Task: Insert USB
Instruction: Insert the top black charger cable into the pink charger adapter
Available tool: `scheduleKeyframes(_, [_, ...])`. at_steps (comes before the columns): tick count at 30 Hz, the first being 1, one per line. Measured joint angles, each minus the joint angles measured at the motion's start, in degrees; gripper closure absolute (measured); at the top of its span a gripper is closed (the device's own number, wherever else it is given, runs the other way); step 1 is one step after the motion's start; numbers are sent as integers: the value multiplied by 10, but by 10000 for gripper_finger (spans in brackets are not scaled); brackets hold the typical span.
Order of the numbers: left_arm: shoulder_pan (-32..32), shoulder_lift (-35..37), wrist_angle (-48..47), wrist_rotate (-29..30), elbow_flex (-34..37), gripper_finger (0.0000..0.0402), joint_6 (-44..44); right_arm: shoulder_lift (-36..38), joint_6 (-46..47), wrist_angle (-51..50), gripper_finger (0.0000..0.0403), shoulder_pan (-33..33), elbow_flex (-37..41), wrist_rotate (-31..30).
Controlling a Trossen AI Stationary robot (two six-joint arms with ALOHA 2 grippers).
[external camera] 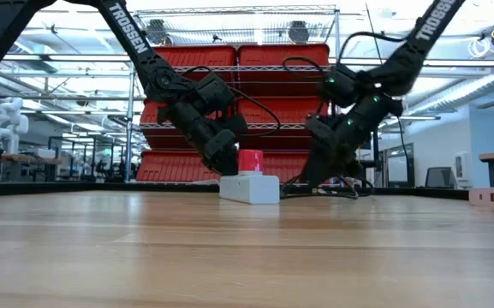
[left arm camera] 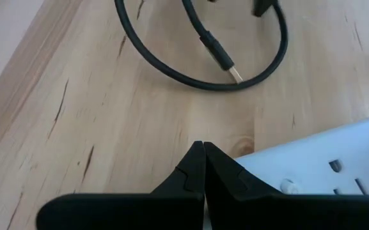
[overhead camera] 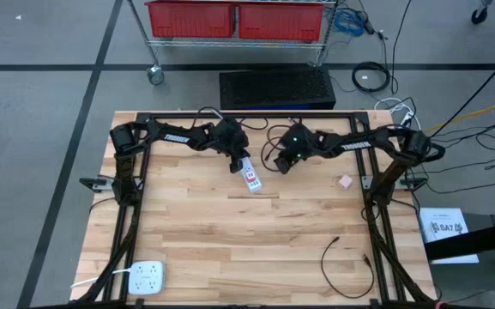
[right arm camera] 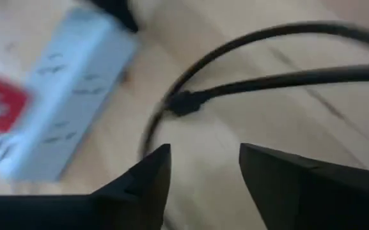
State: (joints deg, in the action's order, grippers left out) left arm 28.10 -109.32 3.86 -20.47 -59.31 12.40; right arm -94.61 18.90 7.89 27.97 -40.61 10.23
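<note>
Near the surface's (overhead camera: 230, 232) far edge, left end effector (left arm camera: 203, 150) was pressed together beside the strip (overhead camera: 250, 177); right end effector (right arm camera: 203, 160) spread over the USB cable (right arm camera: 190, 102). Plug could be missed or grasped skewed.

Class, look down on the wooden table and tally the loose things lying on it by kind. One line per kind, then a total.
White power strips: 2, one between the arms, one at the near left corner
Black cables: 2, one by the right pincer, one near right
Small pink item: 1
Total: 5
</note>
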Motion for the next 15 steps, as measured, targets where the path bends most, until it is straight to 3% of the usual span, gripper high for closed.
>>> scheduleKeyframes(9, [0,0,-3,-3,0,400,-1,3,75,149,174,32,17,-28])
scheduleKeyframes(15, [0,0,-2,-3,0,400,0,-1,77,146,238,33,18,-89])
